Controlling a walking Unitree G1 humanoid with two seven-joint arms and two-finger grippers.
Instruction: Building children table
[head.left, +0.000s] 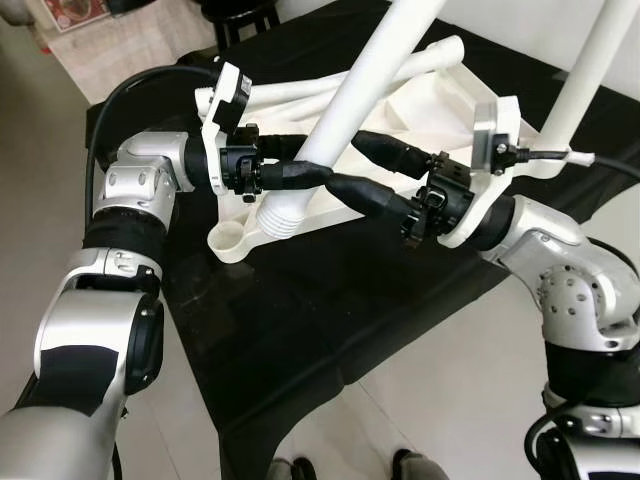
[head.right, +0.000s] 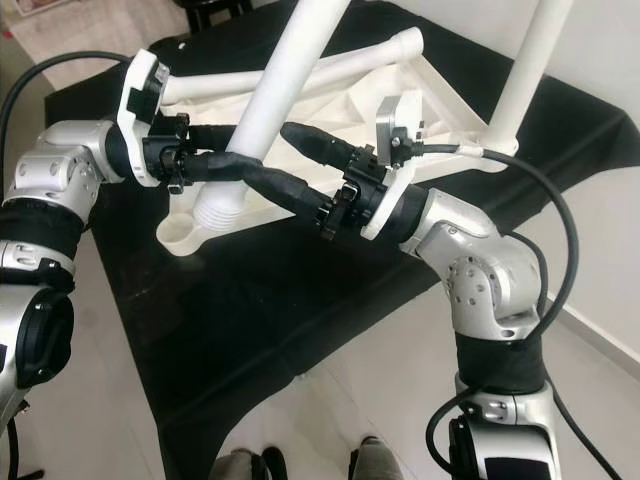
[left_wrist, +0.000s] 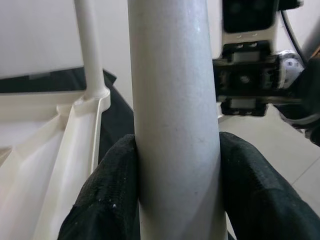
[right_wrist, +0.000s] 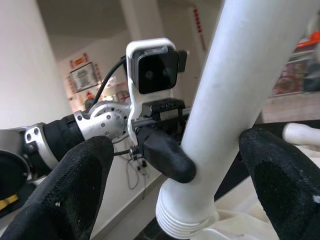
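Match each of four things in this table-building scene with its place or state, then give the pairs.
1. left hand
2. right hand
3. white plastic tabletop
4. white table leg with ribbed end

a. lies upside down on the black cloth
b. tilted in the air
c. shut on the leg
d. fingers spread either side of the leg

1-c, 2-d, 3-a, 4-b

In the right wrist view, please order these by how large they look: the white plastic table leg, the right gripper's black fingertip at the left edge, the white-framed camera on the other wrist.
1. White plastic table leg, though nearness inflates it.
2. Black fingertip, also very close to the lens.
3. White-framed camera, farther off.
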